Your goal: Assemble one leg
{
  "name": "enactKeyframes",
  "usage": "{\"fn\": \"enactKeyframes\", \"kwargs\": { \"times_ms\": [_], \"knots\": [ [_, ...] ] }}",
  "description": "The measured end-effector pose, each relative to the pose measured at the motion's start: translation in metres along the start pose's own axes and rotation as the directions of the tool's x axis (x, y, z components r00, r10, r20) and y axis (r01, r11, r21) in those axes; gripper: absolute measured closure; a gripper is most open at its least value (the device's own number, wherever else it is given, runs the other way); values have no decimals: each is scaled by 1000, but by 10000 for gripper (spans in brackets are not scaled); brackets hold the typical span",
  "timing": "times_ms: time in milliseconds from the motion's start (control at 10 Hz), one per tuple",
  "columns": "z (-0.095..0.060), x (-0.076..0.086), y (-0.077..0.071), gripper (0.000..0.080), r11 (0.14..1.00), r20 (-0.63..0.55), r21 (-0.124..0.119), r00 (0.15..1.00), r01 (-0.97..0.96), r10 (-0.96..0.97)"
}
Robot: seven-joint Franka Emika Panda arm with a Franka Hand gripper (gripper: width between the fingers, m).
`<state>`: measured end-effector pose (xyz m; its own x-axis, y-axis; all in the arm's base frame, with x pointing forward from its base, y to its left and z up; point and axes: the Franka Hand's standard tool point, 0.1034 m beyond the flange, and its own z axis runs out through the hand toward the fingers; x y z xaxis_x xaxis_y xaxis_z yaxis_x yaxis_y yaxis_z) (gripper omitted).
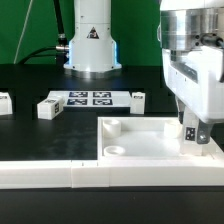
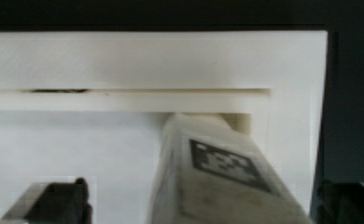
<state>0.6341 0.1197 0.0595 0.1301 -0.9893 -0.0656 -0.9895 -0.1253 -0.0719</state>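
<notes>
A leg (image 1: pixel 192 131), a small white block with a black-and-white tag, stands at the corner of the large white panel (image 1: pixel 150 138) on the exterior view's right. My gripper (image 1: pixel 190 126) is down around it. In the wrist view the leg (image 2: pixel 214 165) rises between my fingers (image 2: pixel 58 203), and a gap shows on each side, wider on one side. The gripper (image 2: pixel 204 195) looks open. The panel (image 2: pixel 72 140) lies flat below. Two round corner sockets (image 1: pixel 113 150) on the panel's left side are open.
Three more legs lie on the black table: one (image 1: pixel 49 107) left of the marker board (image 1: pixel 88 98), one (image 1: pixel 4 100) at the left edge, one (image 1: pixel 139 96) to its right. The robot base (image 1: pixel 92 40) stands behind. A white rail (image 1: pixel 40 173) runs along the front.
</notes>
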Motion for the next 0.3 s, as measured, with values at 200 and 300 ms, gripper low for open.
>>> {"fn": "enactKeyframes", "kwargs": {
  "times_ms": [200,300],
  "knots": [
    [0,-1,0,151,987,-2,-1,987,164,-164],
    [0,0,0,151,979,-2,-1,979,205,-205]
  ]
}}
